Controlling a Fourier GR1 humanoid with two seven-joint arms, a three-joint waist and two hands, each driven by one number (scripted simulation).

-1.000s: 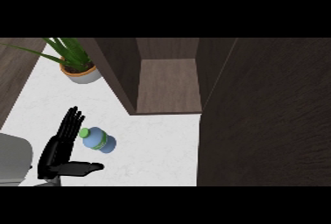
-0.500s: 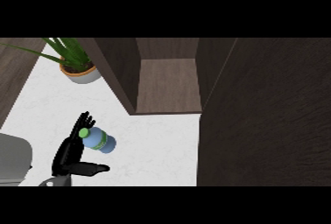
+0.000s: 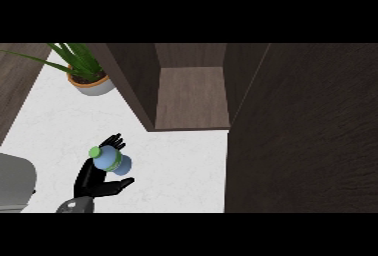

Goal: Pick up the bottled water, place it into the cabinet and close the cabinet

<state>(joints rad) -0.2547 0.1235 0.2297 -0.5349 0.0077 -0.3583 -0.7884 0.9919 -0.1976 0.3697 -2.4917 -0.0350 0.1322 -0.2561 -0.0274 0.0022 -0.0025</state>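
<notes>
White table (image 3: 177,150) carries an open cabinet (image 3: 190,95), its shelf bare, door unshut. Beside it, the left robot hand (image 3: 96,180) is closing around the bottled water (image 3: 111,160), not yet grasped; lifting, placing, closing remain.

head view | steeply down from above | counter (image 3: 177,160), open cabinet (image 3: 192,100) in frame

Blue bottled water (image 3: 113,161) with green cap, black hand (image 3: 96,181), white marbled counter (image 3: 177,165), dark wood-grain cabinet (image 3: 295,130), green plant (image 3: 77,57)
</notes>
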